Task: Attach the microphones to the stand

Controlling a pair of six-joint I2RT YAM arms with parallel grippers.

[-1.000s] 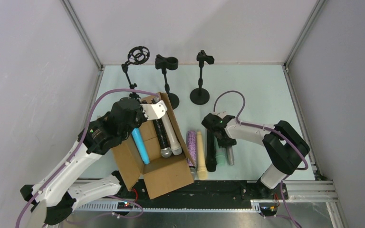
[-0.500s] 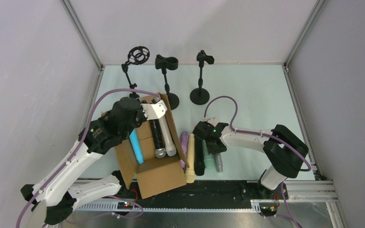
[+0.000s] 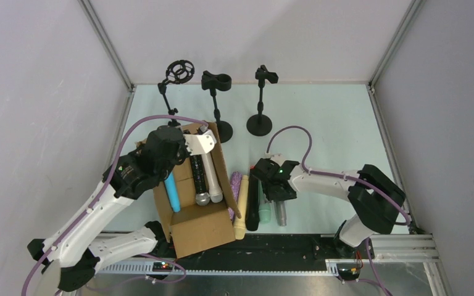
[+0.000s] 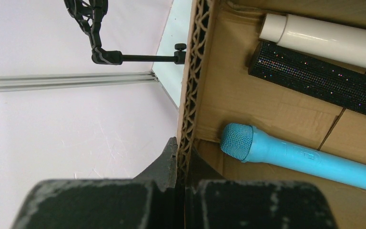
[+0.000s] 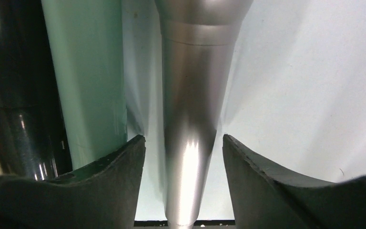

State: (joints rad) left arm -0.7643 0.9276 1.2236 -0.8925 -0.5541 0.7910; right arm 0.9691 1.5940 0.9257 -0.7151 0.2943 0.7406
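From above, the left arm [image 3: 142,169] reaches to the far wall of the cardboard box [image 3: 200,231]. The box holds a blue microphone [image 3: 171,192], a black glittery microphone [image 3: 199,176] and a white microphone [image 3: 213,179]. Beside it on the worktop [image 3: 333,123], side by side, lie the purple microphone [image 3: 236,184], cream microphone [image 3: 241,216], black microphone [image 3: 253,213], mint microphone [image 3: 265,213] and silver microphone [image 3: 281,214]. Three stands [image 3: 262,98] stand at the back.

Left wrist: the left jaws are clenched on the box's wall edge.

Right wrist: the right jaws are spread either side of the silver microphone's handle, with a slim gap on each side.
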